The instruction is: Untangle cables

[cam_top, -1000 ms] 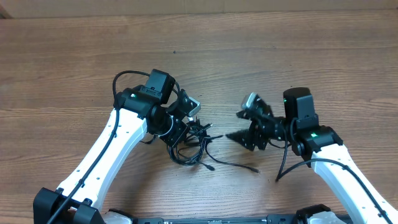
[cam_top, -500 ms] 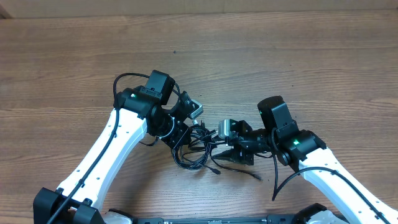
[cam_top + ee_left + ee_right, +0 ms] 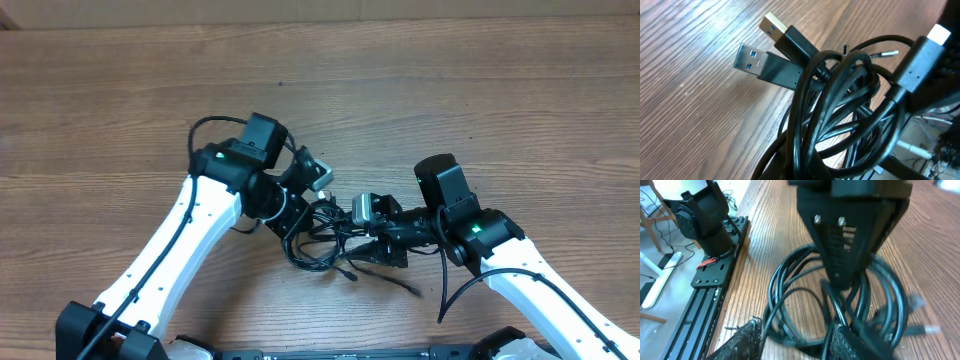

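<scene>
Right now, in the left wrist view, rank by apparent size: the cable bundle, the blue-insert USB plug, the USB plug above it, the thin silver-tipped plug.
1. cable bundle.
2. blue-insert USB plug and USB plug above it: alike; the upper sits farther off, so unranked.
3. thin silver-tipped plug, smallest.

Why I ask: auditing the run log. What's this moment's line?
task: untangle cables | left gripper: shut on cables | right gripper: open, astride cables | surface: wooden table

The overhead camera looks straight down on the table (image 3: 450, 100), while both wrist cameras peer closely at the same cables (image 3: 799, 115).
</scene>
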